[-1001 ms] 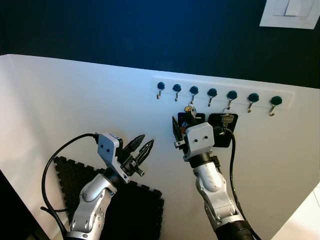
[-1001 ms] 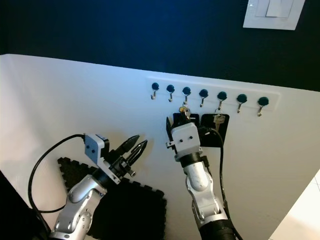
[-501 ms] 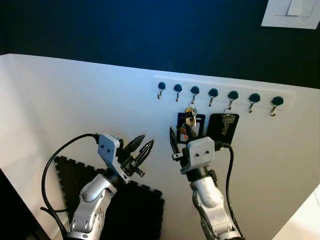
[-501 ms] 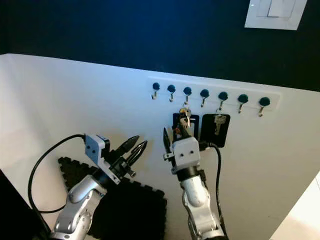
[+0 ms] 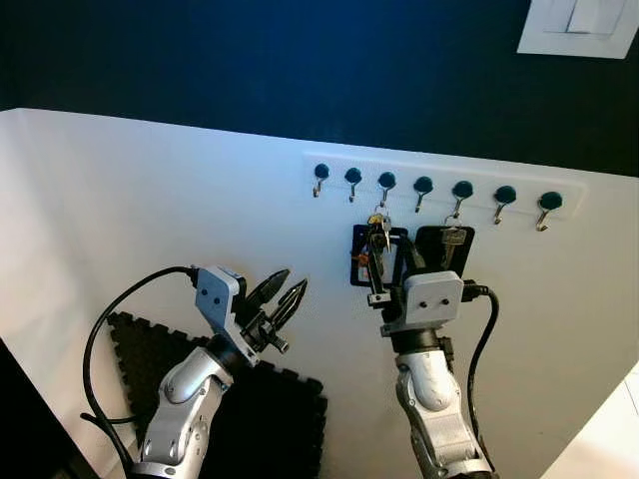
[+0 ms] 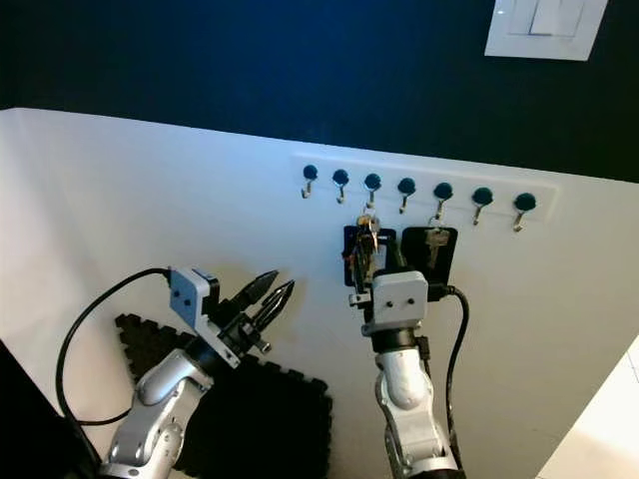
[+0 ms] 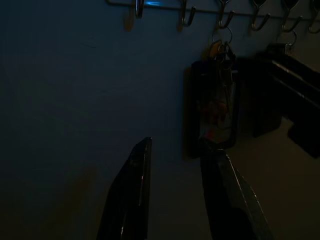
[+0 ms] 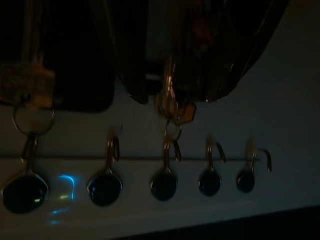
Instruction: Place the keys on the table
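Observation:
A bunch of keys (image 5: pixel 379 232) with a black fob hangs from the third hook of a white hook rail (image 5: pixel 439 185) on the wall. My right gripper (image 5: pixel 387 257) is raised just below it, open. In the right wrist view its dark fingers (image 8: pixel 125 65) stand on either side of the bunch (image 8: pixel 170 102); I cannot tell whether they touch it. My left gripper (image 5: pixel 290 284) is held up to the left of the keys, open, with nothing between its fingers. Seen from the left wrist, the keys (image 7: pixel 222 75) hang ahead of it.
A single key on a black tag (image 5: pixel 451 239) hangs from the fifth hook, close beside the right gripper. The other hooks are bare. A black foam mat (image 5: pixel 250 409) lies below the left arm. A white light switch (image 5: pixel 579 25) sits high on the dark wall.
My right gripper shifted right and now points up at the bunch from below. The left arm has stayed where it was.

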